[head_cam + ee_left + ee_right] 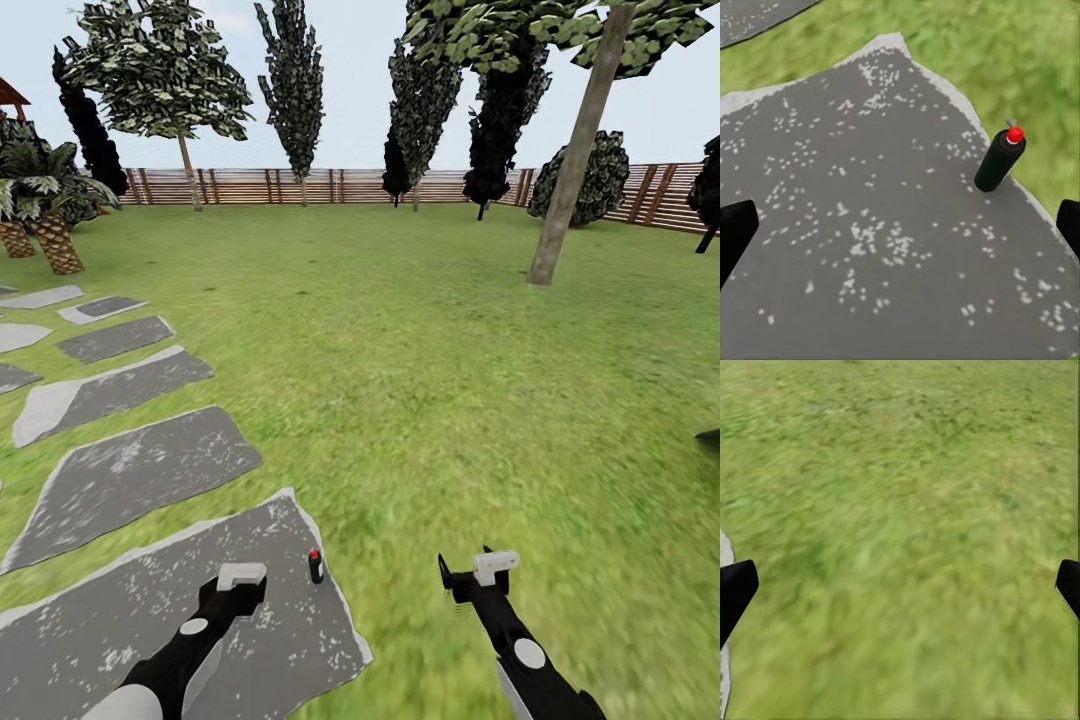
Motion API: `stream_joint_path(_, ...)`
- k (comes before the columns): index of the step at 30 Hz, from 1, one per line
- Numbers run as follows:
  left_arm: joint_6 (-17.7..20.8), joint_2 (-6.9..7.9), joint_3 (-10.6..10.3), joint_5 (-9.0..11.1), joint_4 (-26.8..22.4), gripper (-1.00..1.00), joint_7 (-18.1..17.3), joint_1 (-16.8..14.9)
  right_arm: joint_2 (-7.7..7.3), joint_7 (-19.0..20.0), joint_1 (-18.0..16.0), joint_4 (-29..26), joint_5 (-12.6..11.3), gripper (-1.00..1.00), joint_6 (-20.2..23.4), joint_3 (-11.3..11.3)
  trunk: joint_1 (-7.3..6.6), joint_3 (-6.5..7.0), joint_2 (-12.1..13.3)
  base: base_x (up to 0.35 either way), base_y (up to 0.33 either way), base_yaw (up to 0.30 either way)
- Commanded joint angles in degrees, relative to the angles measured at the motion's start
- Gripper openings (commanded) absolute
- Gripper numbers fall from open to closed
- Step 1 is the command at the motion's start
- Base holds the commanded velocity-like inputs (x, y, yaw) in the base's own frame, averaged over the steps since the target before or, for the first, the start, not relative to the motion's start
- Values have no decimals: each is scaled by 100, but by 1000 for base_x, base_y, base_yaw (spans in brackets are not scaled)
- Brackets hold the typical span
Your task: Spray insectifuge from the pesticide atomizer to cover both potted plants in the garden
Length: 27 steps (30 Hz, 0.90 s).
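Your pesticide atomizer (316, 566) stands upright on the nearest stepping stone (150, 600), close to that slab's right edge and a little back from its far right corner, with lawn (430, 380) beginning just beyond it. In the left wrist view it reads as a slim dark cylinder (999, 160) with a small red cap on top (not the white head you might expect, so go by the shape you see).

The left gripper (240, 578) hovers over the same stone, just beside the can on its left, not touching it. Its fingertips (736, 229) sit at opposite sides of the wrist view, so the jaws are spread wide with nothing between them. The right gripper (478, 578) hangs over bare grass to the can's right, near but apart from it; its fingertips (735, 589) are likewise wide apart and empty.

On handling, my guess is that the can is light and rigid, with a smooth round wall that could slip or roll between flat pads. It is tall for its narrow base, so a sideways nudge would probably tip it onto the stone. Take it around the middle of the dark body, below the red cap, with the fingers level on either side, and keep the cap free for spraying later. No potted plants can be made out from here; two scaly-trunked palms (45, 215) stand well in front of the fence (300, 186) at far left.
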Motion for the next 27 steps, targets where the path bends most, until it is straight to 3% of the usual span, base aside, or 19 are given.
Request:
stream_joint_path(1,-20,-4,-6,-6,7,100,11,-1,-24,1,-3,1,9,100,-16,8,2,-5,-2,327,0,0)
stream_joint_path(7,-21,14,-5,-2,-26,100,16,20,-84,-8,-3,-5,9,100,-16,14,2,-5,-2,280,0,0)
stream_joint_path(27,-27,5,13,3,-50,100,19,21,-86,-9,-3,6,12,100,-16,31,2,-5,-2,75,-94,0)
